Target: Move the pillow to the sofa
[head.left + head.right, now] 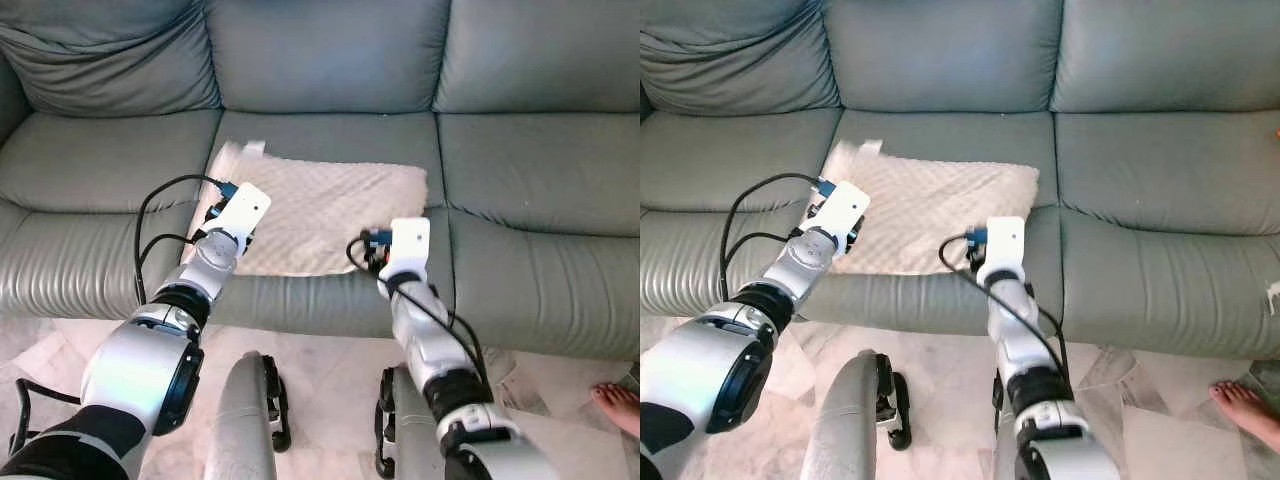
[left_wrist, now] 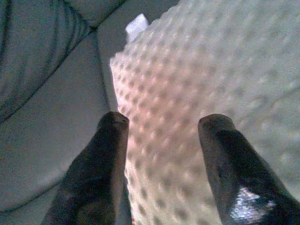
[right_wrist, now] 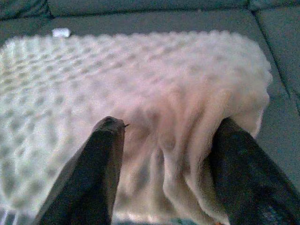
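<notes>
A cream, dimpled pillow [image 1: 330, 205] lies flat on the middle seat of the grey leather sofa [image 1: 540, 170], with a white tag [image 2: 137, 26] at its far left corner. My left gripper [image 2: 164, 124] is at the pillow's near left edge, its fingers [image 2: 105, 150] spread wide over the fabric. Over at the near right corner, my right gripper [image 3: 171, 126] stands open too, with bunched pillow fabric [image 3: 187, 136] lying between its fingers [image 3: 101, 159]. From the head views, each wrist housing [image 1: 243, 212] hides the fingers below it.
The sofa's back cushions [image 1: 330, 50] rise behind the pillow, and seats stretch to either side. A person's bare foot [image 1: 618, 405] rests on the marble floor [image 1: 330, 375] at the lower right. My own legs [image 1: 245, 410] stand close to the sofa's front.
</notes>
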`<state>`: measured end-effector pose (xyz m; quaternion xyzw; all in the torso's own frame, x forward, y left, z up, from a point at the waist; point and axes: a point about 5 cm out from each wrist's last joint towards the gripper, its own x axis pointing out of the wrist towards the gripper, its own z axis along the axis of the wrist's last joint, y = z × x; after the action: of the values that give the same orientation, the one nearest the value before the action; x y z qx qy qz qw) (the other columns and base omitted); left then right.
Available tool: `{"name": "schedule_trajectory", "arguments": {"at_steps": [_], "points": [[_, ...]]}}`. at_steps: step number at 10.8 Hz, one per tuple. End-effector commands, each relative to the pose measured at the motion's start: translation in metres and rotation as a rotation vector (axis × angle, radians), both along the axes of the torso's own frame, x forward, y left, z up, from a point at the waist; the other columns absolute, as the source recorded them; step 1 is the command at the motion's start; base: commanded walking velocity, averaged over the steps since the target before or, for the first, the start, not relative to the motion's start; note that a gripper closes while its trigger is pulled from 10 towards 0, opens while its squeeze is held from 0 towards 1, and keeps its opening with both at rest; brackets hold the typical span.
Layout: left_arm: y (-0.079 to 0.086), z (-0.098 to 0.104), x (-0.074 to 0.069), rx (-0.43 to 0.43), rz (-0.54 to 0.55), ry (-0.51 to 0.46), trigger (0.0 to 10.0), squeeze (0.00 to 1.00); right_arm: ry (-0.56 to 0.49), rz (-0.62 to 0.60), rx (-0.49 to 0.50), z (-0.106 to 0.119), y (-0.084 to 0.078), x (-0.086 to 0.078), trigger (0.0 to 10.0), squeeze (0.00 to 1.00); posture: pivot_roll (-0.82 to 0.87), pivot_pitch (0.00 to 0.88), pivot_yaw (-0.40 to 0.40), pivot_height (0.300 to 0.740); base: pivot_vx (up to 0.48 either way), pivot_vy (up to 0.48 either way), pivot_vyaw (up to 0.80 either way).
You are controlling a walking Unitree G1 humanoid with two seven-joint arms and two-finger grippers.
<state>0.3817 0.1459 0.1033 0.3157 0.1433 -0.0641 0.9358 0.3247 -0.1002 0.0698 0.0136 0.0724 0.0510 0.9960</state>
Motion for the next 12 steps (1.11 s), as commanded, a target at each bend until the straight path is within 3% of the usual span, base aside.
{"name": "schedule_trajectory", "arguments": {"at_steps": [1,4,6,7,9,11,12], "points": [[0.012,-0.005,-0.002,0.020,0.039,0.027,10.0,1.00,0.009,0.026,0.007,-0.003,0.010,-0.006,10.0,1.00,-0.10,0.253,0.084,0.660,0.000,0.000,0.00],[0.023,-0.009,-0.005,-0.032,0.091,0.035,10.0,1.00,0.005,-0.016,0.010,-0.001,0.007,-0.025,10.0,1.00,-0.10,0.223,0.082,0.660,0.000,0.000,0.00],[0.023,-0.007,-0.005,-0.136,0.104,0.024,10.0,1.00,0.021,-0.079,-0.021,-0.002,-0.010,-0.044,10.0,1.00,-0.10,0.201,0.077,0.660,0.000,0.000,0.00],[0.023,-0.003,-0.003,-0.192,0.110,0.006,10.0,1.00,0.040,-0.151,-0.041,-0.003,-0.026,-0.050,10.0,1.00,-0.10,0.185,0.075,0.660,0.000,0.000,0.00],[0.030,0.005,-0.002,-0.289,0.131,-0.052,10.0,1.00,0.020,-0.203,-0.022,0.009,-0.044,-0.050,10.0,1.00,-0.08,0.148,0.078,0.660,0.000,0.000,0.00],[0.039,0.005,-0.007,-0.345,0.134,-0.110,10.0,1.00,-0.038,-0.151,-0.041,0.024,-0.049,-0.050,10.0,1.00,-0.06,0.086,0.070,0.660,0.000,0.000,0.00],[0.042,-0.001,-0.018,-0.383,0.136,-0.147,10.0,1.00,-0.055,-0.052,-0.083,0.022,-0.048,-0.055,10.0,1.00,-0.05,0.019,0.075,0.660,0.000,0.000,0.00]]}}
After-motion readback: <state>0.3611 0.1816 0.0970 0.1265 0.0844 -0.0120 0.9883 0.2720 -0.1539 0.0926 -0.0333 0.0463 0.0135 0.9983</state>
